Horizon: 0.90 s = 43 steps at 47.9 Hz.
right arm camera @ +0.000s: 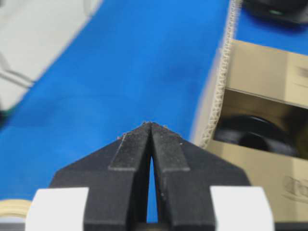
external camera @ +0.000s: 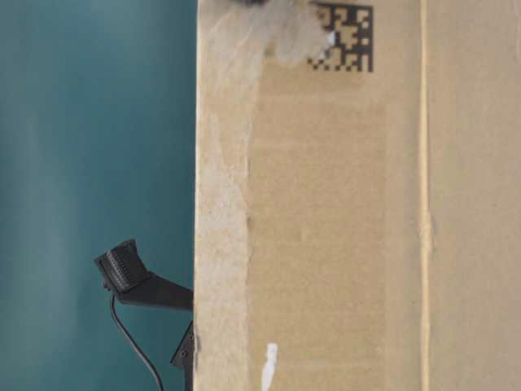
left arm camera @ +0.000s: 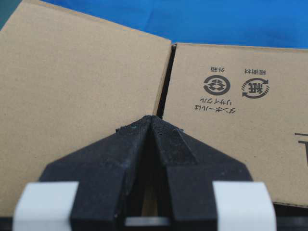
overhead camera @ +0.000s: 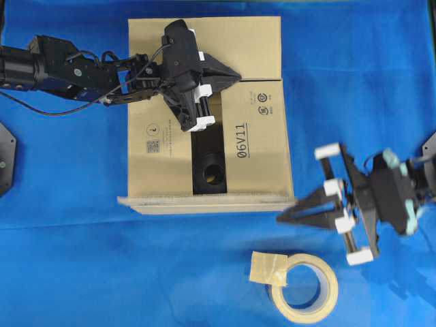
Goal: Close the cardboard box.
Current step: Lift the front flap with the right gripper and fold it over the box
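Overhead, left gripper [overhead camera: 235, 77] rests closed atop cardboard box [overhead camera: 262, 146] flaps

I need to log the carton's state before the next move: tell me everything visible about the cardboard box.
The cardboard box is brown corrugated board on the blue cloth. Far and side flaps lie folded flat; the near flap stands up. A gap shows a dark round object inside. Printed marks and "06V11" show. The shut left pincer rests over the flap seam.
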Available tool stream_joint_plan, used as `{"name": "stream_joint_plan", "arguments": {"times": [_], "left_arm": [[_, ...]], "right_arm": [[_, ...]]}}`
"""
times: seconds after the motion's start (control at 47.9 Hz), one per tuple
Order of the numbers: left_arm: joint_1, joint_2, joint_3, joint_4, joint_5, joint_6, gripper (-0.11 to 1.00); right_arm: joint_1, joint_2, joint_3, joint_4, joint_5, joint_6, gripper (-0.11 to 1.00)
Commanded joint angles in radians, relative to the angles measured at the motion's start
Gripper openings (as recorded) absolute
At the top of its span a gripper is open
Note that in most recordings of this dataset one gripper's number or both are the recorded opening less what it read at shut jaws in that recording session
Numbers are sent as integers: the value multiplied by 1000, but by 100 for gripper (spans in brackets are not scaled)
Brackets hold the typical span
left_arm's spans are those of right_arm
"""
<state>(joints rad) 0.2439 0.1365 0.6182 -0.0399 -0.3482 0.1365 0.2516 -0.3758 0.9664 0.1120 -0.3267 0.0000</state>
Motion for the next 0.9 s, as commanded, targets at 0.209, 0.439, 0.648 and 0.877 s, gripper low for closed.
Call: {"name": "stream_joint_plan", "arguments": {"times": [0.209, 0.439, 0.648, 0.877], "left_arm": [[-15, -17, -8, 2, -2, 2, 2], [-15, -20, -11, 2, -2, 2, 2], [-15, -23, -14, 2, -2, 2, 2], [-15, -28, -18, 2, -2, 2, 2]], "right_arm": [[-179, -11, 11, 3, 80, 9, 1], [-215, 89, 15, 34, 83, 9, 1], [-215, 147, 9, 74, 78, 11, 1], [-215, 146, 9, 74, 71, 9, 1]]}}
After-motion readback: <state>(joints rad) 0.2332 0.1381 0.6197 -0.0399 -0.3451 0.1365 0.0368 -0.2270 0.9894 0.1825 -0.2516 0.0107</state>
